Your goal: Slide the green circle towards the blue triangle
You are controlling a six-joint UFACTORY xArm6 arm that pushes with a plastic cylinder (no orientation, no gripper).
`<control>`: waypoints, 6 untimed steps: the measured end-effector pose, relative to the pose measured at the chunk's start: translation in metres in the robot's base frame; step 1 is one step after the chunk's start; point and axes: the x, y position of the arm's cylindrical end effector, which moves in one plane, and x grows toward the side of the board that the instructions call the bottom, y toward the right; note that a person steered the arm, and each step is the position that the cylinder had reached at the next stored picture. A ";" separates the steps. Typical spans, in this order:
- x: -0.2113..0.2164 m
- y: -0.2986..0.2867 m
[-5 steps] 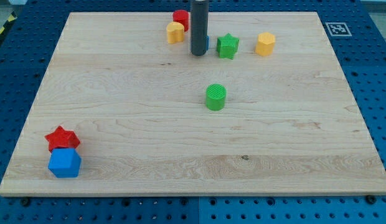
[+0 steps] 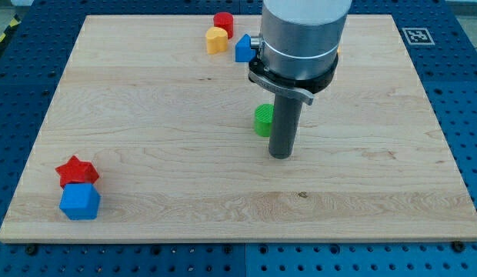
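Just right of the green circle point(image 2: 262, 121), my tip point(image 2: 280, 156).

green circle point(image 2: 262, 121), blue triangle point(image 2: 243, 49), red star point(image 2: 76, 170), pale wooden board point(image 2: 146, 115)

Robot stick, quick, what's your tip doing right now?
My tip holds nothing; it sits on the board just right of and below the green circle.

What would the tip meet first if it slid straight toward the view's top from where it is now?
Probably the green circle block, just up-left of my tip; it might only clip its right edge, since depth is unclear.
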 end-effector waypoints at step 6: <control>-0.125 -0.010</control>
